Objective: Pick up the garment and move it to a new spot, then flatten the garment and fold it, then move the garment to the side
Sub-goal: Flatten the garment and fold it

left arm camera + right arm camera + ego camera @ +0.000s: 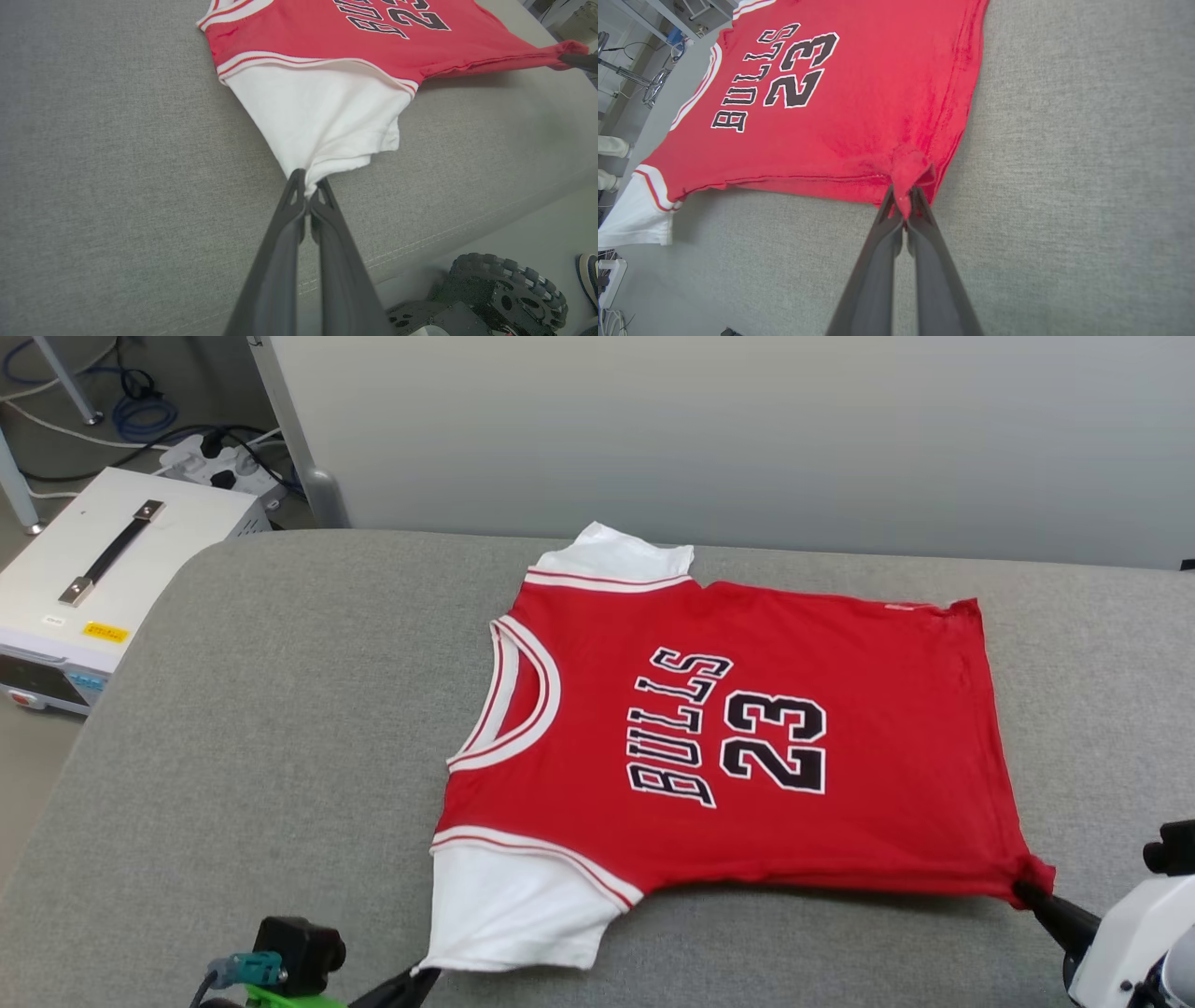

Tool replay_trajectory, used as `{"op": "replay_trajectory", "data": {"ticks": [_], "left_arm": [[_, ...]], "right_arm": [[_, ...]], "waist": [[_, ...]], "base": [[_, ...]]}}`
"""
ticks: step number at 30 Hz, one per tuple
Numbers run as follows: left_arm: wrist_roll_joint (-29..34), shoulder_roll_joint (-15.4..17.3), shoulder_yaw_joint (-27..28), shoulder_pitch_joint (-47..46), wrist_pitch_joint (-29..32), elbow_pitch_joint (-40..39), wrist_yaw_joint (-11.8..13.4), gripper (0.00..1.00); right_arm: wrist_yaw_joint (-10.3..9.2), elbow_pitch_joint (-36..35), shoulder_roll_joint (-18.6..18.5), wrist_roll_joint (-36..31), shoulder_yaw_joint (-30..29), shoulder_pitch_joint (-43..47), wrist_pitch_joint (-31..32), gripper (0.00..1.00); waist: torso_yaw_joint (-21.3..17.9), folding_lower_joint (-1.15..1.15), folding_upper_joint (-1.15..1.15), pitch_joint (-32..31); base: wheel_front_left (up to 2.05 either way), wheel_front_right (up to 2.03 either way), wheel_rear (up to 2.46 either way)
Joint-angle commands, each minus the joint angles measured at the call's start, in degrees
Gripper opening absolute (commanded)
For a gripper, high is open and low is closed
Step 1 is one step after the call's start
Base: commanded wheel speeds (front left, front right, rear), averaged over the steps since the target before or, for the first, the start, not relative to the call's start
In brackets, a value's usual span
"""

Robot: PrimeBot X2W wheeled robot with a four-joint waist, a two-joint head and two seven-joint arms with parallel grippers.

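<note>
On the grey cushion: I have the garment (840, 653) lying chest side up, neck to my left and hem to my right, near the middle of the padded surface (280, 728), a little toward the right.
Left gripper: the left gripper (307, 186) is closed on the lower edge of the near white sleeve (322, 107); the cloth gathers into a narrow point between the two dark fingers (280, 242).
Right gripper: the right gripper (904, 207) is pinched on the near hem corner (911, 168), which is bunched into a small red knob.
Why this hold: I judge that two grips on the near side let me pull the shirt tight along that edge so it lies flat, and they also prepare a fold away from me over the lettering.
Near edge: between both grips it is lifted a little off the cushion, with a shadow under it; the far side rests on the surface.
Cloth: thin, soft, matte knit, with small wrinkles near the hem seam; I think it will sag where I do not hold it.
Trim: red and white stripes ring the neck opening (523, 695) and run along both sleeve seams.
Lettering: black "BULLS 23" (738, 728) with a white outline, flat and smooth-looking.
Surface: coarse woven grey fabric with a rounded corner and a stitched edge; it probably drags on the cloth a little.
Stage: flattening looks almost done and the fold is not yet begun, as I judge.
</note>
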Motion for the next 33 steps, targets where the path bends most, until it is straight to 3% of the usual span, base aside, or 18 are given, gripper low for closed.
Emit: {"op": "replay_trajectory", "data": {"ticks": [1,6,12,24,33], "left_arm": [[-0.9,1.2,-0.3,1.8,1.0,-1.1,0.2,0.00],[-4.8,2.8,-0.9,5.4,4.1,-5.2,-0.3,0.00],[-3.5,4.1,0.7,4.0,2.8,-7.9,0.3,0.00],[-0.6,3.0,4.0,-11.2,3.0,-8.6,-0.8,0.00],[0.5,0.7,4.6,-23.9,4.7,-1.6,-1.9,0.00]], "right_arm": [[-0.04,-1.2,-0.5,0.6,-0.5,1.9,1.2,0.00],[-0.04,-5.8,-1.4,0.9,-2.8,6.8,4.6,0.00],[-0.04,-11.2,-0.6,0.1,-6.9,9.3,6.8,0.00],[-0.04,-17.5,2.6,-3.7,-13.7,4.8,11.0,0.00],[-0.04,-15.4,5.3,-7.9,-16.1,-2.5,13.0,0.00]], "waist": [[-0.2,0.01,0.00,-0.7],[-0.3,0.01,0.00,-0.6],[-0.6,0.01,0.00,1.1],[-1.8,0.01,0.00,7.9],[-3.6,0.01,0.00,13.9]], "base": [[0.00,0.00,0.00],[0.00,0.00,0.00],[0.00,0.00,0.00],[0.00,0.00,0.00],[0.00,0.00,0.00]]}}
